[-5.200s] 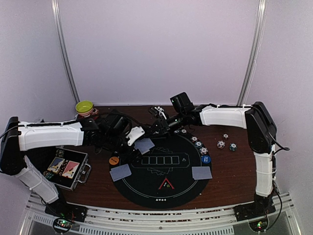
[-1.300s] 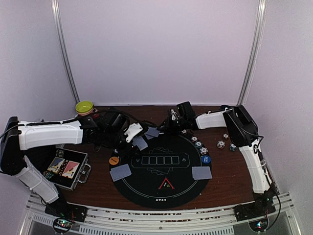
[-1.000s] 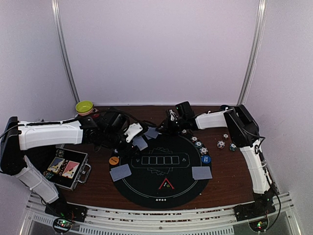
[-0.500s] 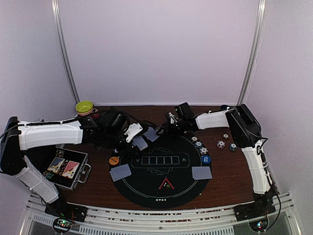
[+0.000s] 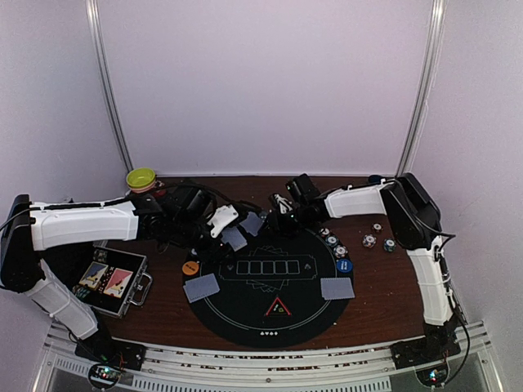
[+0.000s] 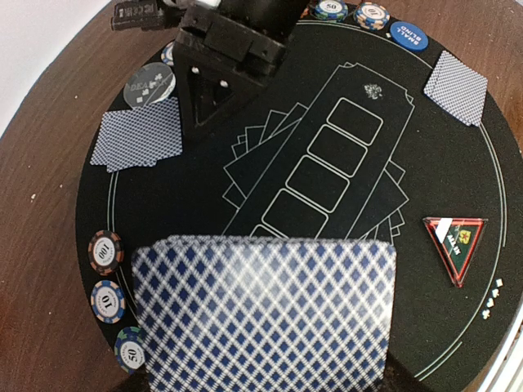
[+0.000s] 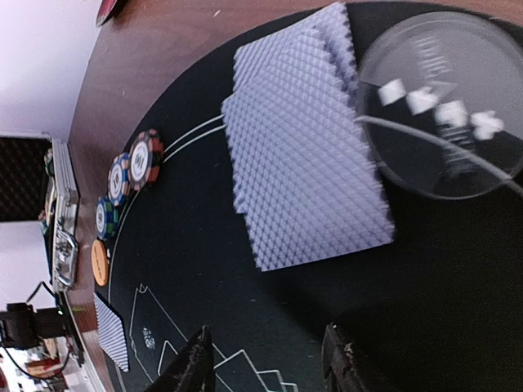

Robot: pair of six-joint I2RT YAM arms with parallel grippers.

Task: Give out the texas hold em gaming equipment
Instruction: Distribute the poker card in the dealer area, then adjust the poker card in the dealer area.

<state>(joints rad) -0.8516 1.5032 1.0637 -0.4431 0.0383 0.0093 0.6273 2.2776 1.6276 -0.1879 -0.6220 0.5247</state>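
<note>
As seen from above, left end effector (image 5: 227, 231) clamps the grey-blue-backed card deck (image 5: 235, 238) over the round black mat (image 5: 310, 309), likely as dealing stock. Left wrist: deck fills foreground. Right wrist: right end effector (image 7: 268, 363) spread, empty, beside two face-down cards (image 7: 306, 188).

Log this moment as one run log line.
left pincer: shut on card deck | right pincer: open, empty, beside far dealt cards | mat: three seats dealt
</note>
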